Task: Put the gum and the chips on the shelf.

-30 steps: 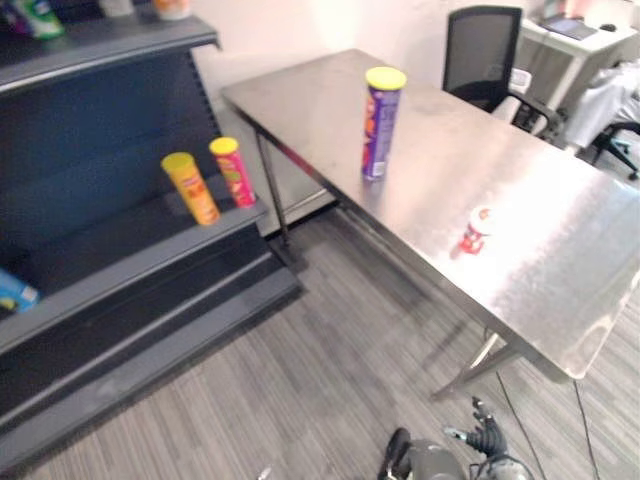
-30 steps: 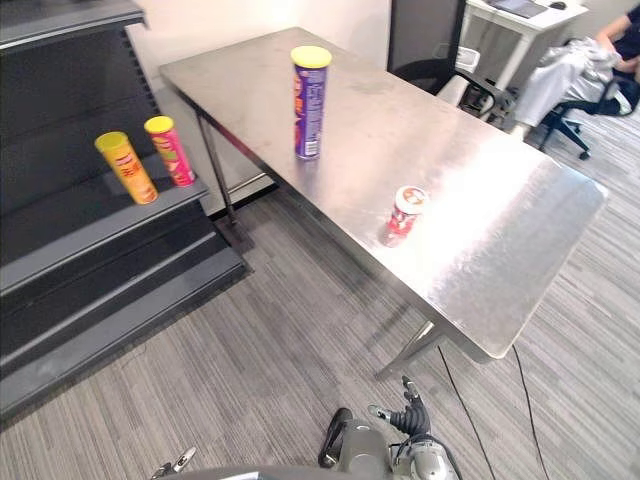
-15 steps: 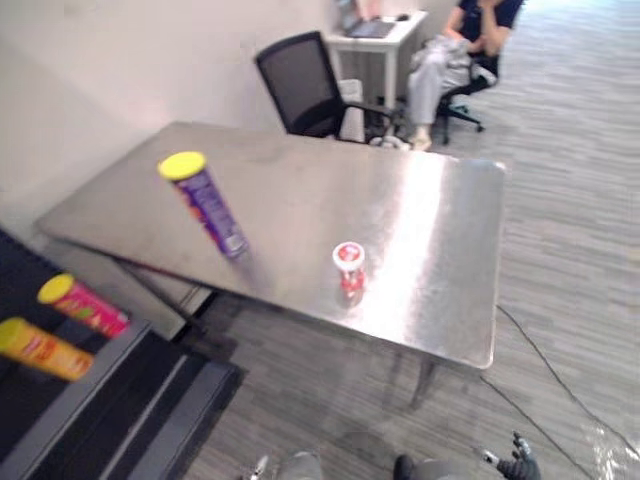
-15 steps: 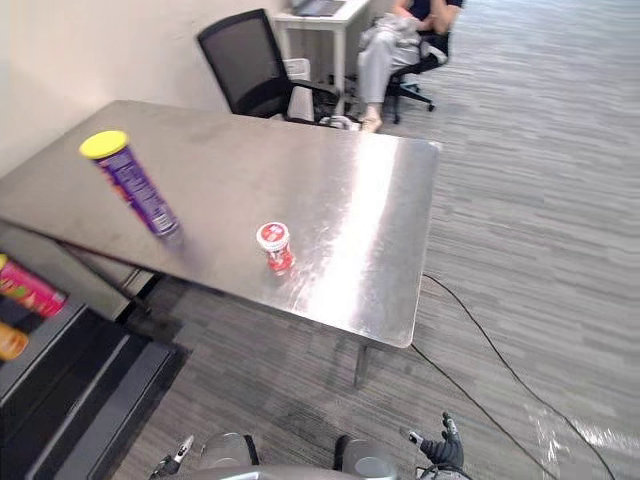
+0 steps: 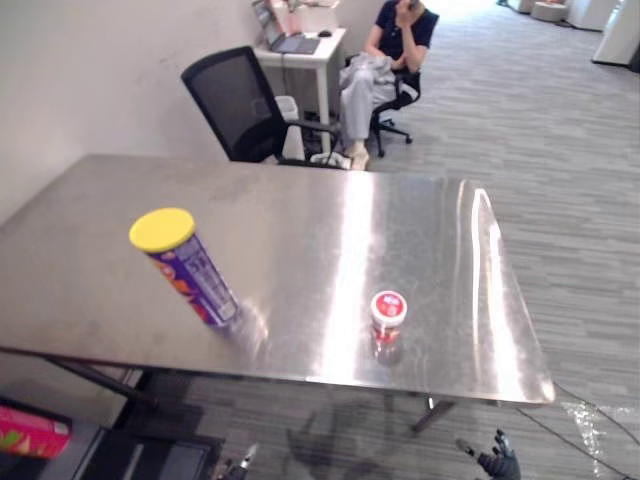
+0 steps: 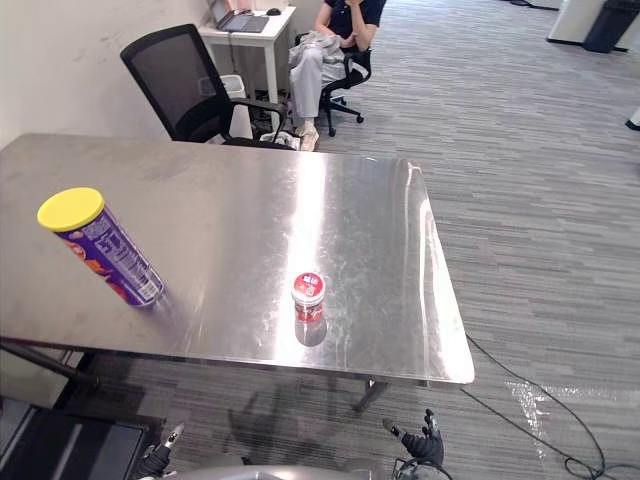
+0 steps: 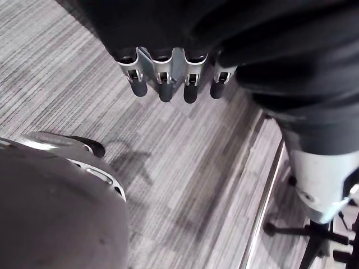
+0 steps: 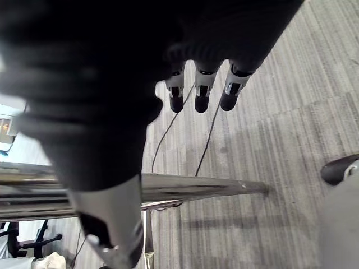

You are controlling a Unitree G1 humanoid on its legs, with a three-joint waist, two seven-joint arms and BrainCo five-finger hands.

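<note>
While the left hand (image 7: 161, 73) and the right hand (image 8: 201, 87) hang low over the floor, fingers straight and empty, the purple chips can (image 6: 105, 255) stands on the steel table (image 6: 380, 220); the red gum tub (image 6: 308, 296) stands well apart, near the front edge.

— How is the light?
— Bright and even, from overhead. The steel table (image 6: 200, 190) carries a long white streak of glare that runs from its far edge toward the right hand (image 6: 425, 445).
— Shadows?
— Soft ones. The chips can (image 6: 100, 248) leaves a faint smear beside its base. The gum tub (image 6: 308, 292) stands on its own dim reflection. The floor (image 6: 520, 200) under the table is darker.
— And close up?
— The left hand (image 7: 162, 78) has a nearly black cover and fingers that catch light, with a forked shadow on the floor past them. Beside the right hand, the table's edge glints.
</note>
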